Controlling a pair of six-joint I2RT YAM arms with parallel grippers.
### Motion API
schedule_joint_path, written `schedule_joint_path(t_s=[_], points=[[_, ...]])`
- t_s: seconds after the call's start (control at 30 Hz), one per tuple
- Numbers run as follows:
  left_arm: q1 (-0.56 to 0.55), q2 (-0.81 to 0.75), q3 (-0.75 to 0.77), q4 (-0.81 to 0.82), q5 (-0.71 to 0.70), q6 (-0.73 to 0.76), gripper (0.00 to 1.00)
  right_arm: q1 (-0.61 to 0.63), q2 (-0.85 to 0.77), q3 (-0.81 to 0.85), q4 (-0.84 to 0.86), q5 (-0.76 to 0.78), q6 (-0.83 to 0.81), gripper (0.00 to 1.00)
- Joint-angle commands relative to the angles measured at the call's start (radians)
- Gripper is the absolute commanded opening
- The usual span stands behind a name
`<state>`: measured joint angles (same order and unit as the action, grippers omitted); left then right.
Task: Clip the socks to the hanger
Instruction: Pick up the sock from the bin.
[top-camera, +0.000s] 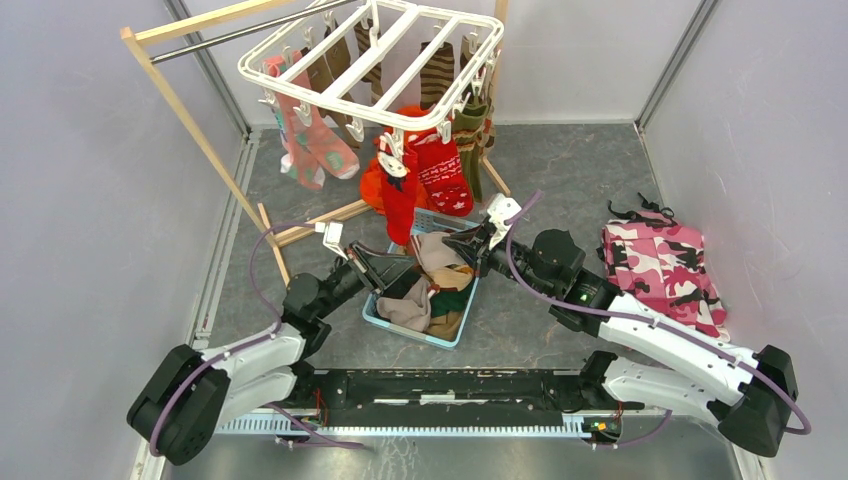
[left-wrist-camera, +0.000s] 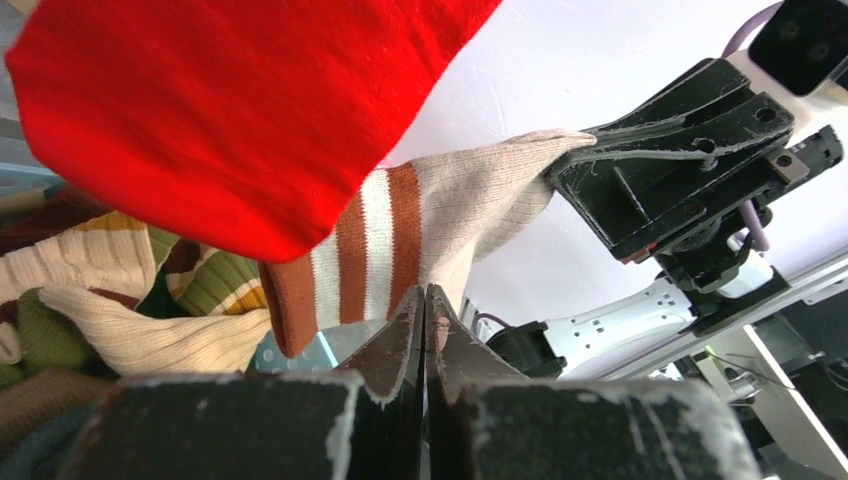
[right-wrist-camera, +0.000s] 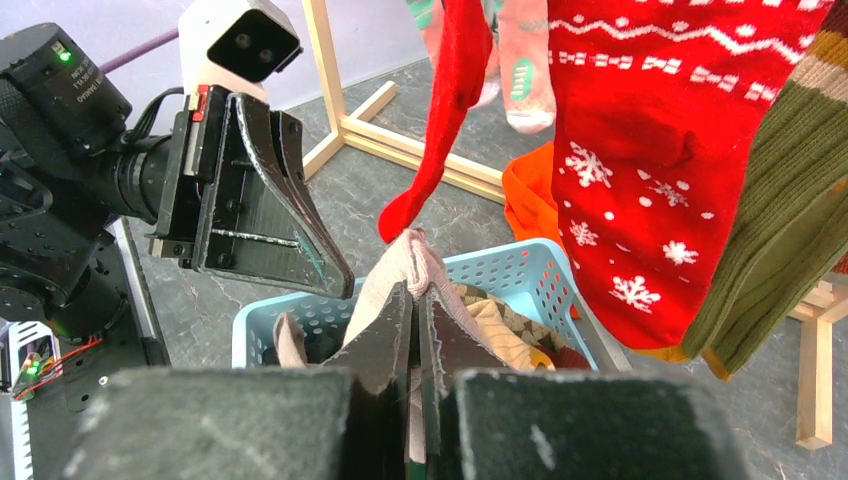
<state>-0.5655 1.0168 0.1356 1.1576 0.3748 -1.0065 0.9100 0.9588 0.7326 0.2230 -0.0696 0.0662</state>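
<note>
Beige sock (left-wrist-camera: 470, 200) stretched above the blue basket (right-wrist-camera: 530, 285), centre frame.
Right pincer (right-wrist-camera: 415, 285) clenched on its plain end; left pincer (left-wrist-camera: 425, 297) clenched at the striped cuff, hold unclear.

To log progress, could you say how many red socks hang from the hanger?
2, both on the hanger: a red sock with a snowman-like figure at its near edge, a snowflake sock beside it. Others may be hidden.
</note>
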Motion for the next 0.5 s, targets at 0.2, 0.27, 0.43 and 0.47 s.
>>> schedule_joint_path(t_s=[0.2,0.27,0.43,0.47], points=[[-0.005,-0.124,0.007,-0.288,-0.102,0.156,0.59,0.004,-0.027,0.001,0.029,0.004,0.007,0.01],[-0.004,-0.137,-0.022,-0.272,-0.109,0.161,0.70,0.003,-0.026,0.002,0.030,-0.002,0.009,0.01],[-0.002,-0.078,-0.042,-0.125,-0.045,0.144,0.79,0.004,-0.021,0.007,0.034,-0.017,0.015,0.01],[-0.001,-0.052,-0.036,-0.095,-0.027,0.136,0.79,0.004,-0.020,0.008,0.035,-0.020,0.017,0.01]])
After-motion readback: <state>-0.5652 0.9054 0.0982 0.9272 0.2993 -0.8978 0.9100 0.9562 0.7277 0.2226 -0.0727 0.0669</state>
